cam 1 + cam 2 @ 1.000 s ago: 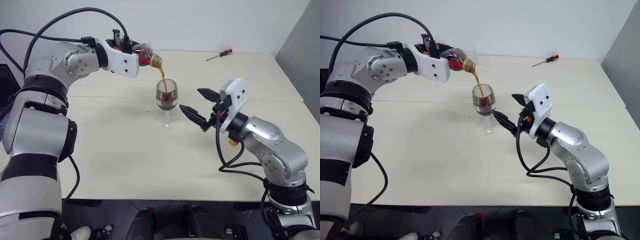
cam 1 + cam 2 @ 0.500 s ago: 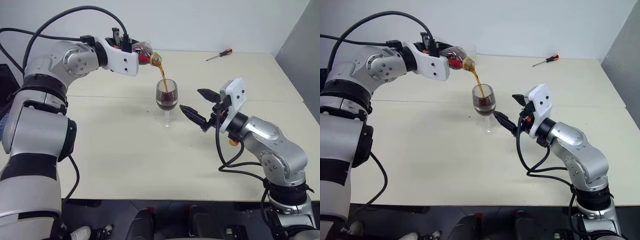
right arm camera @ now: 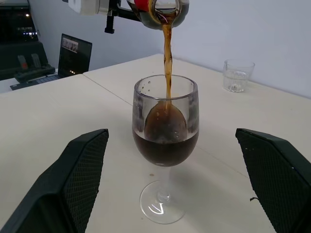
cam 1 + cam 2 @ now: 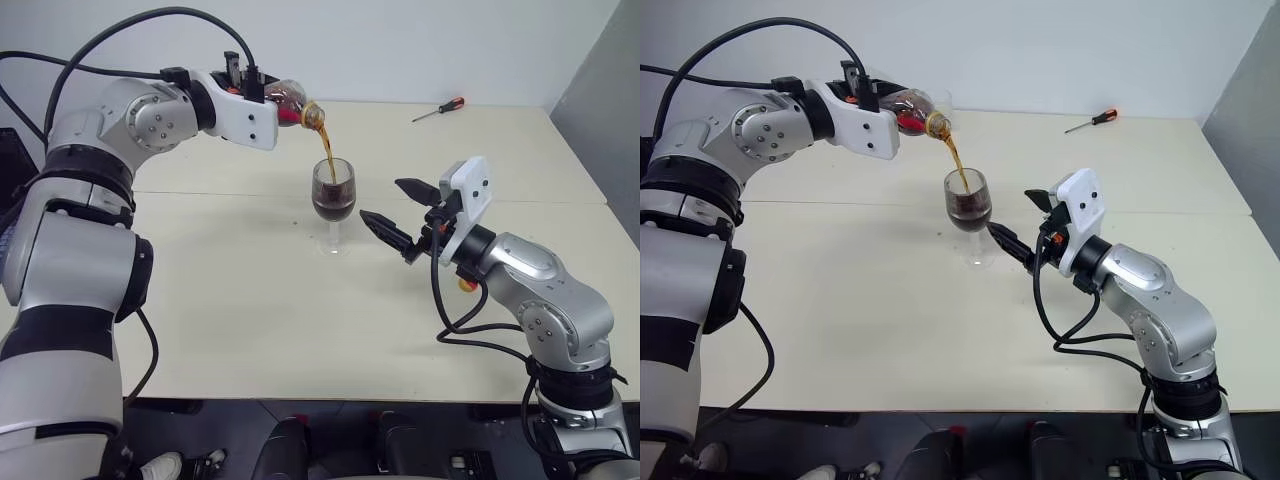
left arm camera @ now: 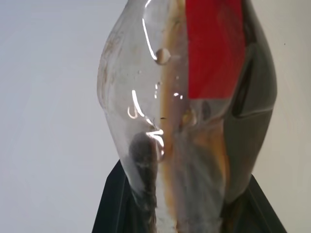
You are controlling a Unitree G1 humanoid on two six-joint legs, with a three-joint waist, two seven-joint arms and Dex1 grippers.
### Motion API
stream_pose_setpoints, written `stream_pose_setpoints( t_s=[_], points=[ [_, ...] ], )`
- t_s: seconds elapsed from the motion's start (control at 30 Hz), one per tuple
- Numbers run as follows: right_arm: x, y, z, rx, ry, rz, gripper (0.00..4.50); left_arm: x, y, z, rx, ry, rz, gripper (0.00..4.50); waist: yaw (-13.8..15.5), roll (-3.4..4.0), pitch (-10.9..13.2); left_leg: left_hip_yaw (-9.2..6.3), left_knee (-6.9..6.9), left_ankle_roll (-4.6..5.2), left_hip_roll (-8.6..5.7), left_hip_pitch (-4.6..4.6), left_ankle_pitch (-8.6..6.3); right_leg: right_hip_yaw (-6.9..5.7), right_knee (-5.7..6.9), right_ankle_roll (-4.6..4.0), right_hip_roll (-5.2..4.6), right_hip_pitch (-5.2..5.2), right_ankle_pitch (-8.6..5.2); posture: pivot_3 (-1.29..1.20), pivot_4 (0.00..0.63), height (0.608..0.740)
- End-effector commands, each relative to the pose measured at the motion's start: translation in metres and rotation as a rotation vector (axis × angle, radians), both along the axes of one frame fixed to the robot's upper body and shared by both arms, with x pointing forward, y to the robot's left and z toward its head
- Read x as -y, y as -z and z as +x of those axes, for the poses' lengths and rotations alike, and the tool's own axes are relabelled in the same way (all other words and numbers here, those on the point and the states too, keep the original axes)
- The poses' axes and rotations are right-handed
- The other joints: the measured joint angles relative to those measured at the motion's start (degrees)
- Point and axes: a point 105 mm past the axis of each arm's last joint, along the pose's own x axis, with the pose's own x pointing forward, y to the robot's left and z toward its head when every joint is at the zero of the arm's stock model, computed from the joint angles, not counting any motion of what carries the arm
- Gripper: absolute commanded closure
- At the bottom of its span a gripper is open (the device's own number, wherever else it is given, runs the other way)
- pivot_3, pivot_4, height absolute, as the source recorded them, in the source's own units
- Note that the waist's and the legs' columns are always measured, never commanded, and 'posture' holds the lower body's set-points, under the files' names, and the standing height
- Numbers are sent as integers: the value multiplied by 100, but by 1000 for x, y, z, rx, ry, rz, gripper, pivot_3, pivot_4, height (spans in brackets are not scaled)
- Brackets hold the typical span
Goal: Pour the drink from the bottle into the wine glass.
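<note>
My left gripper (image 4: 256, 96) is shut on the bottle (image 4: 290, 102), which is held tipped on its side above the table with its mouth over the wine glass (image 4: 333, 205). A thin brown stream of the drink (image 4: 326, 160) falls from the mouth into the bowl. The bowl is about half full of dark liquid (image 3: 165, 148). In the left wrist view the bottle (image 5: 184, 121) sits between the fingers, its red label showing and little liquid left inside. My right gripper (image 4: 383, 200) stands open just right of the glass, its fingers (image 3: 73, 184) apart on either side and not touching it.
A screwdriver (image 4: 440, 108) lies at the table's far right. A clear tumbler (image 3: 236, 75) stands near the far edge behind the glass. A small yellow-orange object (image 4: 462, 283) lies under my right forearm. A laptop (image 3: 74, 48) sits off the table's left side.
The dark liquid in the wine glass has risen as the stream keeps running. Both arms have stayed in place.
</note>
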Motion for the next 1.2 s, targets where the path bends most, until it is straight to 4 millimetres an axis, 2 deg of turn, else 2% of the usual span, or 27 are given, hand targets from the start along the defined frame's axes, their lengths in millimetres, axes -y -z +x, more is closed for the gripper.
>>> stream_pose_setpoints(
  t_s=[0.03, 0.33, 0.47, 0.53, 0.63, 0.8, 1.07, 1.2],
  points=[
    [-2, -15, -6, 68, -19, 9, 0, 1, -27, -6, 82, 13, -17, 3524, 0, 0, 0, 0, 0, 0, 0, 0, 0, 0, 0, 0, 0, 0, 0, 0, 150, 740],
    [-2, -15, -6, 70, -19, 9, 0, 2, -27, -6, 84, 20, -18, 3524, 0, 0, 0, 0, 0, 0, 0, 0, 0, 0, 0, 0, 0, 0, 0, 0, 150, 740],
    [-2, -14, -7, 70, -19, 9, 0, 1, -28, -5, 45, 17, -110, 3524, 0, 0, 0, 0, 1, 0, 0, 0, 0, 0, 0, 0, 0, 0, 0, 0, 150, 740],
    [-2, -14, -7, 69, -16, 9, 0, 1, -22, -4, -1, 27, -165, 3524, -1, 0, 0, 0, 1, 0, 0, 0, 0, 0, 0, 0, 0, 0, 0, 0, 150, 740],
    [-1, -12, -7, 70, -7, 7, 0, -1, -1, -3, -84, 43, -205, 3524, -7, 4, -2, 1, 1, 0, 0, 0, 0, 1, 1, 0, 0, 0, 0, 0, 150, 740],
    [0, -11, -7, 68, -3, 7, 0, -1, 10, -4, -187, 83, -362, 3524, -13, 3, -2, -2, 9, 0, 1, -4, 0, -1, 4, 0, 0, -3, 0, 0, 150, 740],
    [-1, -11, -7, 71, 0, 23, 0, 6, 38, 3, -467, 173, -830, 3524, -15, 3, -2, -6, 15, -1, -2, -17, 1, -4, 9, -1, -4, -14, 0, 0, 150, 740],
    [-3, -13, -11, 71, -27, 27, 0, 9, 39, 6, -532, 206, -1033, 3524, -22, 3, -2, -8, 16, -1, -1, -18, 1, -3, 10, -1, -4, -14, 1, 0, 150, 740]
  ],
)
